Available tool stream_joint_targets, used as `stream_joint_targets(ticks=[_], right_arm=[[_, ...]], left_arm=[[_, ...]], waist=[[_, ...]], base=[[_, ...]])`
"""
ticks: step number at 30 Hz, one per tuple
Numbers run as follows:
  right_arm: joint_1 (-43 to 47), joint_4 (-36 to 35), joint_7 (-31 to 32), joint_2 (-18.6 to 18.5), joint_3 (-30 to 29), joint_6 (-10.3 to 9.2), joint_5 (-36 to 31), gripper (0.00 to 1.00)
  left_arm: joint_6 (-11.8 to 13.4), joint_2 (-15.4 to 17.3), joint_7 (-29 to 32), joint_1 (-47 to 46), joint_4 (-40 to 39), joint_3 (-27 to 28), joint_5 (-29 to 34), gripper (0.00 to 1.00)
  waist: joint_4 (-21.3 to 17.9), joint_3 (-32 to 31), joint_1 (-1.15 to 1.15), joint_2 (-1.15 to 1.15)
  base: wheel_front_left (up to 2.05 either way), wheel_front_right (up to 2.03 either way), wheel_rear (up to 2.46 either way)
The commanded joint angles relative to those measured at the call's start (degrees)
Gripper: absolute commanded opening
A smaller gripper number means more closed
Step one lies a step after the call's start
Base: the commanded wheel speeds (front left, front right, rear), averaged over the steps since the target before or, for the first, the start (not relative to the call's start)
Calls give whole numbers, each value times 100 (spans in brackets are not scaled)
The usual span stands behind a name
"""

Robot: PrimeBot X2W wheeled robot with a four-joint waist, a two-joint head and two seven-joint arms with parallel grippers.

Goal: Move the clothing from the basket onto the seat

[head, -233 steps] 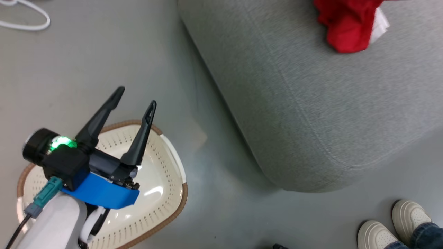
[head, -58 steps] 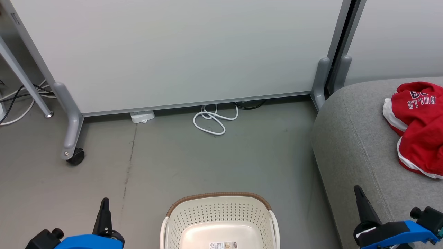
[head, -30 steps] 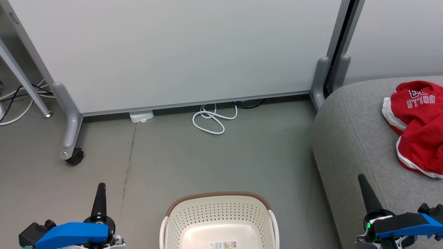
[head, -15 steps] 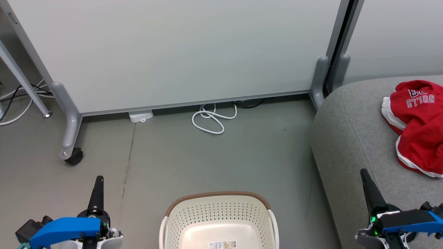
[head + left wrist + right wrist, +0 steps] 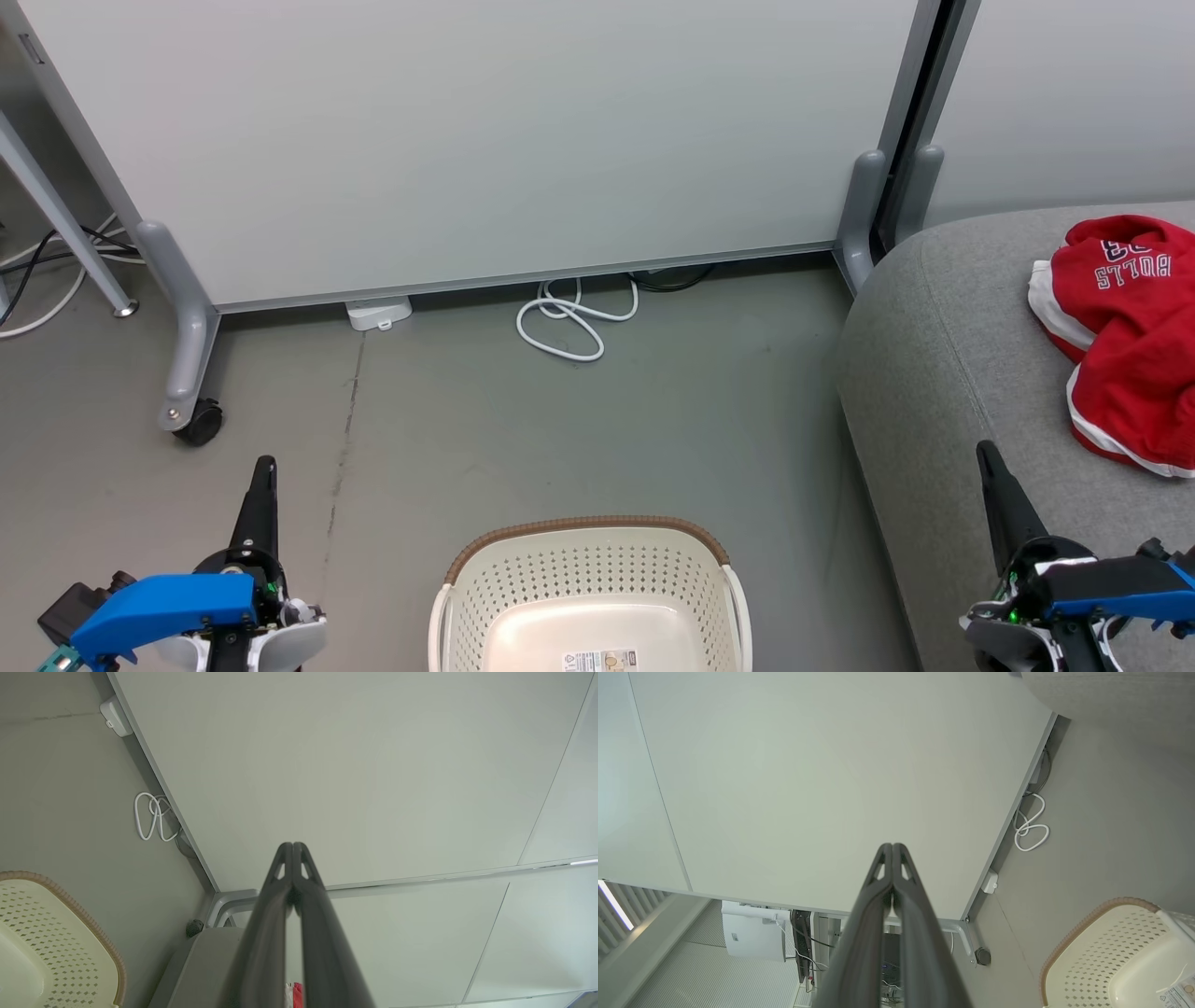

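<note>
Red clothing (image 5: pixel 1125 336) with white trim and "BULLS" lettering lies bunched on the grey seat (image 5: pixel 943 373) at the right. The cream perforated basket (image 5: pixel 588 579) with its brown rim stands on the floor at bottom centre, and nothing but a label shows on its bottom. My left gripper (image 5: pixel 265 467) rises shut at the lower left, left of the basket. At the lower right my right gripper (image 5: pixel 985 455) stands shut over the seat's front edge, holding nothing. The wrist views show each pair of fingertips pressed together: left gripper (image 5: pixel 292 845), right gripper (image 5: pixel 892 846).
A pale wheeled partition (image 5: pixel 467 140) stands across the back, with a castor (image 5: pixel 198 422) at the left. A coiled white cable (image 5: pixel 571 322) and a white power block (image 5: pixel 378 314) lie at its foot. Grey floor (image 5: pixel 579 429) lies open between basket and partition.
Both grippers have risen slightly in the head view over the last second and stay shut. The clothing, basket and seat have not moved.
</note>
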Motion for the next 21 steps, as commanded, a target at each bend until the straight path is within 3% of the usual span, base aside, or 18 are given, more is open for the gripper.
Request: stream_joint_targets(ticks=[1,21], right_arm=[[-92,-49,36,-37,-17,4,135,0],[-176,-87,158,-41,-55,4,976,0]], left_arm=[[-46,-1,32,-99,-50,46,-106,0],[-54,-40,238,-203,-164,149,-790,0]], waist=[[-1,1,0,0],[-14,12,0,0]], base=[[0,0,0],[0,0,0]])
